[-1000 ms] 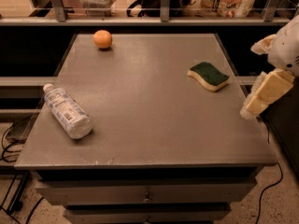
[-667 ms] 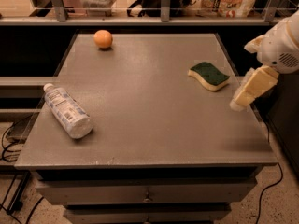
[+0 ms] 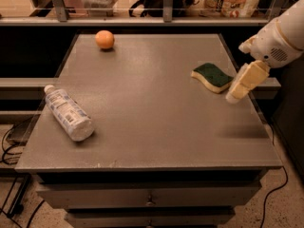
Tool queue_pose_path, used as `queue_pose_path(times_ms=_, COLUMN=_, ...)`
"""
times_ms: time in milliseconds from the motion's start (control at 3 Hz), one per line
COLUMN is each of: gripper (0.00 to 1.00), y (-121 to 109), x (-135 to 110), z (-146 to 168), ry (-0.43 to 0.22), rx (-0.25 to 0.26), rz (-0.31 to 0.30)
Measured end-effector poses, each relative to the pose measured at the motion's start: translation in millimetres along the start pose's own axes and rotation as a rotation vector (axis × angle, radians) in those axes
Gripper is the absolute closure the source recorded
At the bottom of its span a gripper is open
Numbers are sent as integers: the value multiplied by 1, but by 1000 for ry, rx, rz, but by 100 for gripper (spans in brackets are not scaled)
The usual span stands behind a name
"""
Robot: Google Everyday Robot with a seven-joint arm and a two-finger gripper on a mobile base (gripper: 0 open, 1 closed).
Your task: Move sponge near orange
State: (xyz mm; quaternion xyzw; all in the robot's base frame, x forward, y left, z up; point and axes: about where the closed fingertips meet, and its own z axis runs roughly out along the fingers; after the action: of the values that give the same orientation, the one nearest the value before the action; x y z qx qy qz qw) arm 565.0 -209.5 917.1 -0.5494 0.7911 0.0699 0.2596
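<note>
The hand (image 3: 239, 90) hangs just beside the sponge (image 3: 211, 76), near the right edge of the surface (image 3: 156, 108) (wide or narrow, I can't tell). The orange (image 3: 104, 39) sits at the far-left corner, well apart. Coming in low from the side could shove the sponge away rather than grip it.

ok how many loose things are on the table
3: orange far left, sponge by the right edge, bottle lying near left. None look hidden. Claw hangs just right of the sponge.
</note>
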Motion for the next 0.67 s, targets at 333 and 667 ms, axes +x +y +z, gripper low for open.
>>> queue_pose_path(times_ms=333, gripper=0, y=-1, x=-8, z=8, ry=-27, rx=0, rz=19)
queue_pose_path(times_ms=667, gripper=0, y=-7, x=-22, z=24, ry=-66, rx=7, rz=41)
